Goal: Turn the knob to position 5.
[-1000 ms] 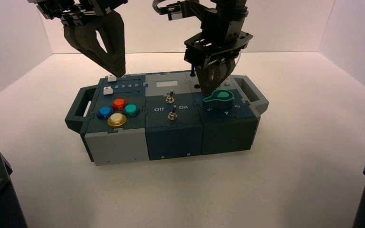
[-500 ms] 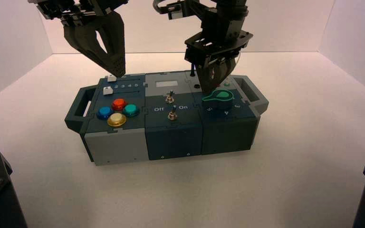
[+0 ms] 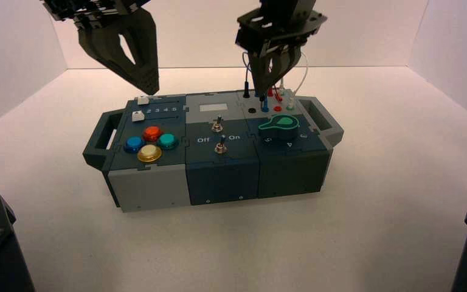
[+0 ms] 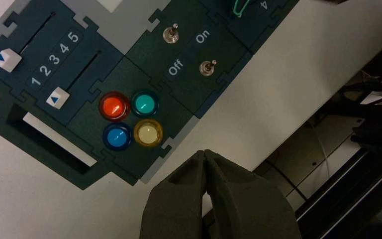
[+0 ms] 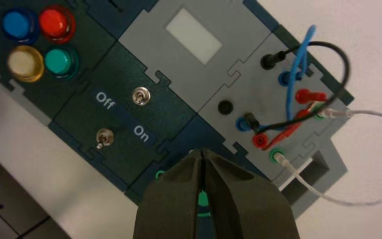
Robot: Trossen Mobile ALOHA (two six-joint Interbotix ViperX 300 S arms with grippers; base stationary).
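The bright-green knob [image 3: 281,123] sits on the right end of the box [image 3: 219,176], with white numerals curving along its front, the 5 [image 3: 269,140] among them. My right gripper [image 3: 262,92] hangs shut above and just behind the knob, apart from it. In the right wrist view its shut fingertips [image 5: 201,152] cover most of the knob [image 5: 202,199], so the pointer's numeral cannot be read. My left gripper [image 3: 151,87] hovers shut over the box's left end, and in its own wrist view [image 4: 205,153] it holds nothing.
Behind the knob, blue, black, red and white wires [image 5: 298,74] loop out of sockets. Two metal toggle switches [image 5: 139,96] stand mid-box by "Off" and "On". Coloured pushbuttons [image 4: 129,119] and two white sliders [image 4: 7,59] sit at the left end. White walls ring the table.
My right gripper has risen off the knob and drawn back, uncovering the wires behind it. The knob's pointer has not visibly moved. The left gripper has stayed in place.
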